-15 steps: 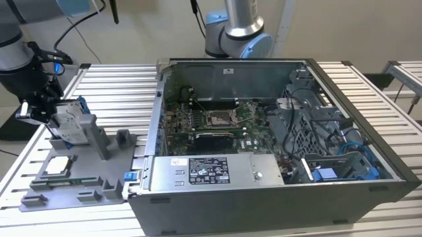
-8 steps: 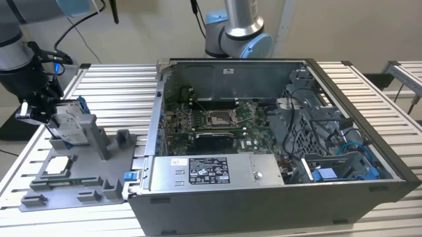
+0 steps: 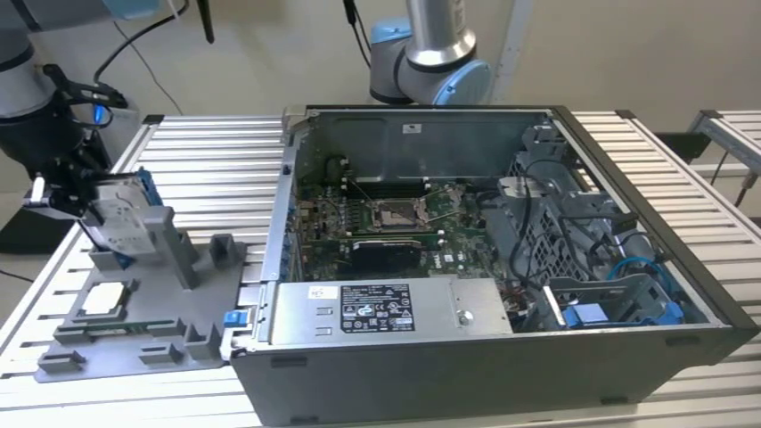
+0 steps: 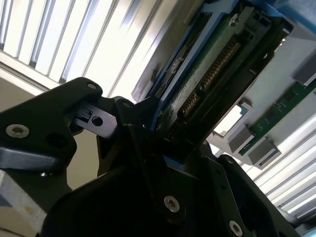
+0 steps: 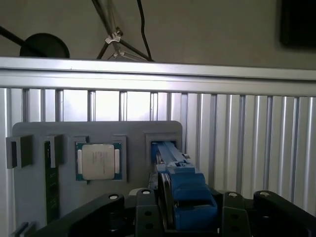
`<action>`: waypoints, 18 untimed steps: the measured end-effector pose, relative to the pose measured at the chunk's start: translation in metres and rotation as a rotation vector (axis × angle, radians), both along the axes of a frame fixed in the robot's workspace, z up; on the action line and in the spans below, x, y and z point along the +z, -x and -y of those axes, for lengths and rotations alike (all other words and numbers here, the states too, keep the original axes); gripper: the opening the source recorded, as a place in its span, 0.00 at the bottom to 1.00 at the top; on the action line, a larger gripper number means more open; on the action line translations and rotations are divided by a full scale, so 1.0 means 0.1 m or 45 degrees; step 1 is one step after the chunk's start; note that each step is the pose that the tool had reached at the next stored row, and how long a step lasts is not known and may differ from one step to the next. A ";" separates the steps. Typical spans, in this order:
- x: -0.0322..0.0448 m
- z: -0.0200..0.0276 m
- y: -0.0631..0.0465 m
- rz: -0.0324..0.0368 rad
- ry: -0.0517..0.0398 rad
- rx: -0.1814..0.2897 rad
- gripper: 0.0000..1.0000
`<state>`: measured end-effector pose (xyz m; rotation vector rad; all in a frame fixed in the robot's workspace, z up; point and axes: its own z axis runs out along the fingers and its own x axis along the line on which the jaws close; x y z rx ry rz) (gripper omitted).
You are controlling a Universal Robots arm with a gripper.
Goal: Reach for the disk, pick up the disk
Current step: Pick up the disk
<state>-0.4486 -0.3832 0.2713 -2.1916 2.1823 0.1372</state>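
while the disk (image 3: 119, 212) hides their tips, the fingers (image 4: 129, 129) sit open around its blue-framed edge.

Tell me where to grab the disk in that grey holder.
Its upper end, pinched across the two flat faces, coming down along its lean. The disk stands on edge in the grey holder, so only that end is free; the gripper is there.

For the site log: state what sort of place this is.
Probably a robotics lab bench for computer assembly: an open computer case on a slatted metal table, a grey fixture holding parts, and a robot arm.
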 end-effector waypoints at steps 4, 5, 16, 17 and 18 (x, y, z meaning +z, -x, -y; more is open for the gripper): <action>0.099 0.000 0.00 0.0000 0.000 0.000 1.00; 0.120 0.000 0.00 0.0001 0.000 0.000 1.00; 0.358 0.000 0.00 0.0000 0.000 0.000 1.00; 0.381 0.000 0.00 0.0000 0.000 0.000 1.00; 0.403 0.000 0.00 -0.0001 0.000 0.000 1.00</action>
